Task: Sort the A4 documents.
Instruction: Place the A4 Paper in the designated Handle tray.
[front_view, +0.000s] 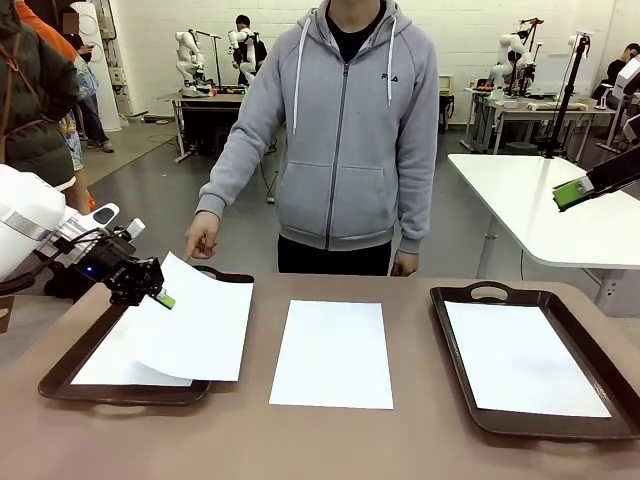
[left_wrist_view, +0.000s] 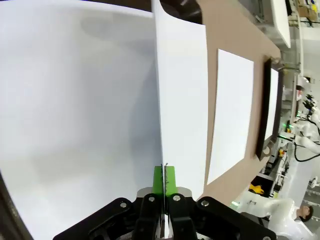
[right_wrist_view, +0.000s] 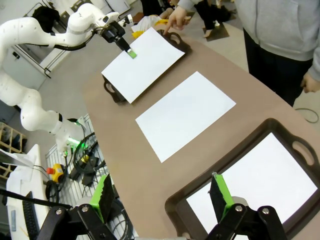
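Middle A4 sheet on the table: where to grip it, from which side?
Probably the near short edge of the middle sheet, coming low from the robot's side: it lies flat on the bare table, all edges free, that one closest. No corner is raised.

Beneath the closed jaws of the left gripper (front_view: 164, 298), the held A4 document (front_view: 205, 330) hides part of the lower A4 document (front_view: 120, 368) and most of the left tray (front_view: 58, 380). In the left wrist view, whether the white expanse (left_wrist_view: 75, 115) beside the jaws is that sheet or the lower one cannot be told. The front view's edge cuts off the right gripper (front_view: 572, 193), and the right tray (right_wrist_view: 225, 162), ahead of its open jaws, runs off the right wrist view's bottom and right edges.
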